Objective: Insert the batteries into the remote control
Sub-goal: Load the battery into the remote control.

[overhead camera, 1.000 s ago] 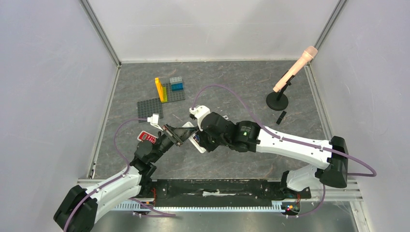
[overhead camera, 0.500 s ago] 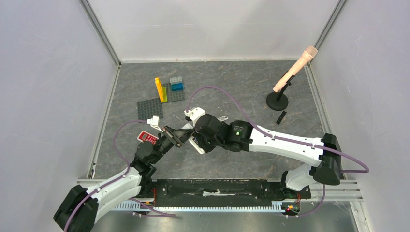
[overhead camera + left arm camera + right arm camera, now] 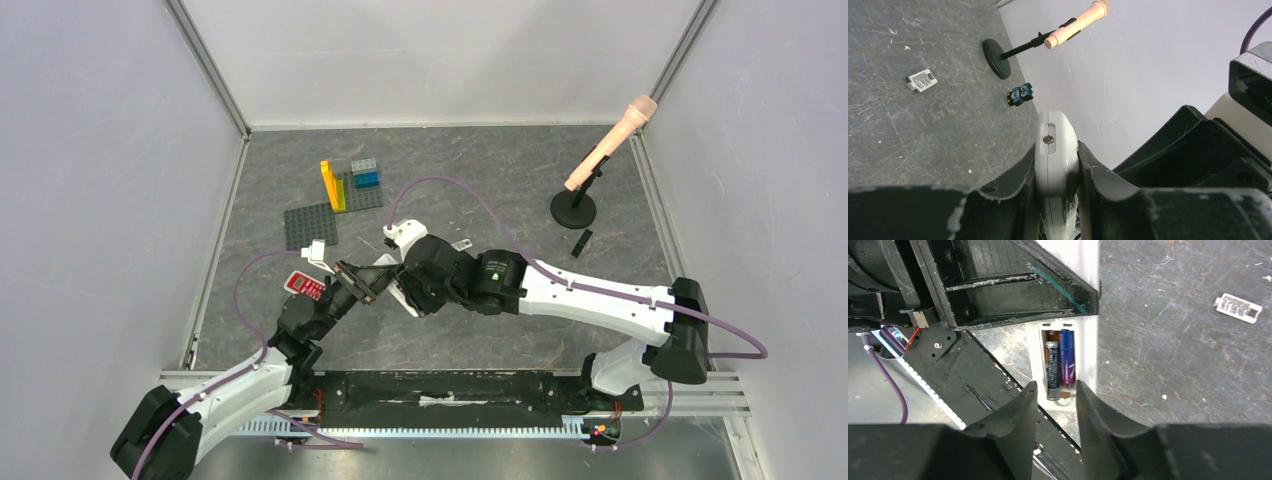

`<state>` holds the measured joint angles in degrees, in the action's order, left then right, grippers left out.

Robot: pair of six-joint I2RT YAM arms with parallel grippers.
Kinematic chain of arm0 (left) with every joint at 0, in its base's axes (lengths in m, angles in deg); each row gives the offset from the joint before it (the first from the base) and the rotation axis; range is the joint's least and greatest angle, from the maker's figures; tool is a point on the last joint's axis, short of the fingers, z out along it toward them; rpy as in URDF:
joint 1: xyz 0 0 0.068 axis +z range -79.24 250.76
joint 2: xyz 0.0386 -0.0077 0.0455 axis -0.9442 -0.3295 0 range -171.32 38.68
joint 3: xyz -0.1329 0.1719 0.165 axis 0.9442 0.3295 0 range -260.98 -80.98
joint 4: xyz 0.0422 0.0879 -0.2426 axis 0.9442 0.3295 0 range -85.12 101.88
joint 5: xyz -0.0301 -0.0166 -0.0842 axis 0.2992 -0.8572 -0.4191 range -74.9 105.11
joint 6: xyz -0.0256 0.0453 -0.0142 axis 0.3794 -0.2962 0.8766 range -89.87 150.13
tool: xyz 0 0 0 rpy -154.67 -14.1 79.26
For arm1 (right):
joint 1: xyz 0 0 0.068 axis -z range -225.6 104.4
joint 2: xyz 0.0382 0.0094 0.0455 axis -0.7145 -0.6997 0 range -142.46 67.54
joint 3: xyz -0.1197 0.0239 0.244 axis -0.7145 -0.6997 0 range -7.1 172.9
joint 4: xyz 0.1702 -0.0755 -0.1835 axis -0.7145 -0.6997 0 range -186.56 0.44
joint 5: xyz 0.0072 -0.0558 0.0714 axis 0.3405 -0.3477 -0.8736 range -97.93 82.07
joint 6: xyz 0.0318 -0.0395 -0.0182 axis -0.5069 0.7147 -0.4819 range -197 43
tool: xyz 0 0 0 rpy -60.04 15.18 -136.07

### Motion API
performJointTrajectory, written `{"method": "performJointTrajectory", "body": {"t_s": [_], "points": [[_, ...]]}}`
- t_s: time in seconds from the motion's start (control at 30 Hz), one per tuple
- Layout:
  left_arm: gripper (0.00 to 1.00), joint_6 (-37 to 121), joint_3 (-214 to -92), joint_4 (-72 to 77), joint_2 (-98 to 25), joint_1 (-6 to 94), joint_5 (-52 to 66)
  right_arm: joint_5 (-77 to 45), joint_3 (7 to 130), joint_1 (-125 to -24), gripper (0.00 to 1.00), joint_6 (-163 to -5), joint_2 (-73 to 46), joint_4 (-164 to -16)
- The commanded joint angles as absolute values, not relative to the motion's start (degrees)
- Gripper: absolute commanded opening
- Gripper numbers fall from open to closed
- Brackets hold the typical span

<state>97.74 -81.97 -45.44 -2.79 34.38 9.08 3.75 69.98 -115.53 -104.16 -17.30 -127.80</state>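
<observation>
- Right wrist view: the white remote has its compartment uncovered, with a dark battery and a purple-blue battery side by side inside.
- Right hand: fingers slightly apart over the remote's end, nothing visibly pinched.
- Left hand pinches the remote, seen edge-on, by its two faces.
- A small white ribbed piece lies apart on the table.

White remote is up off the table, clamped edge-on in the left gripper, well apart from the small white ribbed plate. Its back is open and two cells are seated lengthwise, side by side. The purple-blue battery sits nearer the plate, and the dark battery is just beside it on the far side.
</observation>
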Motion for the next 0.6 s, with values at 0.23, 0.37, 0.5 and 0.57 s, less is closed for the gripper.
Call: {"method": "performJointTrajectory", "body": {"t_s": [0.23, 0.37, 0.5, 0.57], "points": [[0.02, 101.3, -81.6, -50.0, -0.3, 34.5, 11.7, 10.5, 67.0, -115.6, 0.49, -108.9, -6.3, -121.9], [0.02, 104.6, -81.7, -49.5, 1.5, 34.5, 13.2, 15.5, 54.9, -115.5, 0.66, -115.2, 4.1, -111.7], [0.02, 107.8, -82.8, -48.4, 3.5, 34.5, 14.6, 15.7, 43.7, -115.5, 0.89, -121.7, 12.4, -100.6], [0.02, 109.8, -83.4, -47.0, 4.3, 34.5, 14.9, 15.0, 37.9, -115.6, 0.96, -124.9, 15.6, -94.1]]}}
